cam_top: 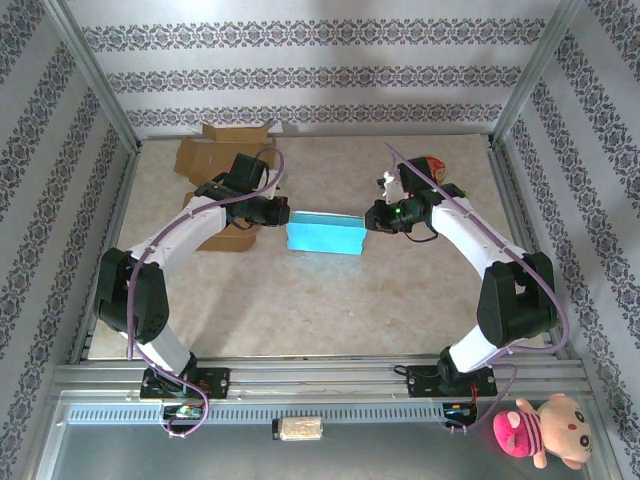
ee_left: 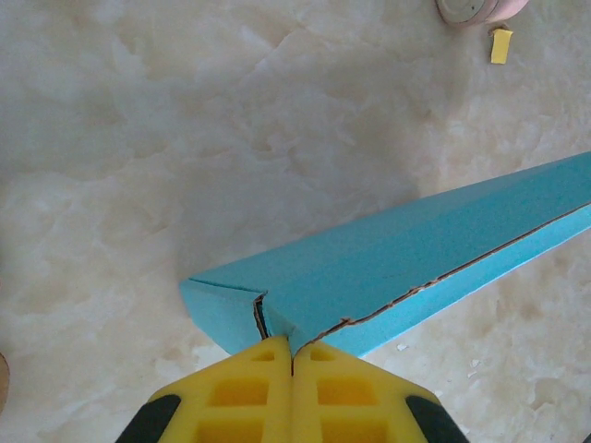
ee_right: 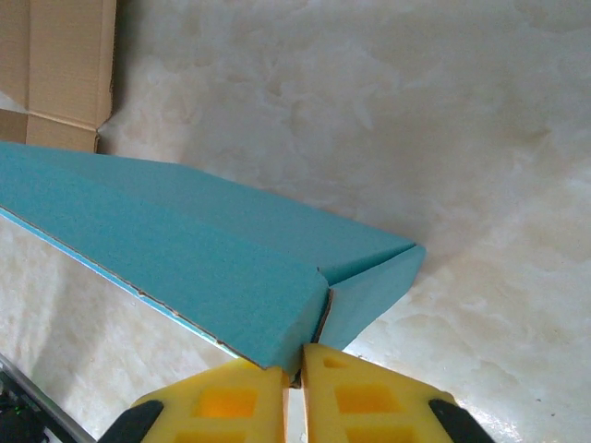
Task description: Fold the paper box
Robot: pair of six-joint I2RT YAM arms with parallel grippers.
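Observation:
A light blue paper box (cam_top: 325, 234) sits mid-table, its panels folded over into a long wedge. My left gripper (cam_top: 279, 213) pinches the box's left end; in the left wrist view its yellow fingers (ee_left: 242, 392) are closed tight on the blue corner flap (ee_left: 277, 323). My right gripper (cam_top: 372, 215) holds the right end, and in the right wrist view its yellow pads (ee_right: 369, 397) clamp the box (ee_right: 185, 258) where the side flap meets the top panel, a thin gap between them.
Flat brown cardboard pieces (cam_top: 222, 150) lie at the back left behind the left arm, one showing as brown cardboard (ee_right: 65, 65). A tape roll (ee_left: 476, 9) and a small yellow object (cam_top: 432, 164) sit at the back right. A pink plush toy (cam_top: 540, 430) rests off the table.

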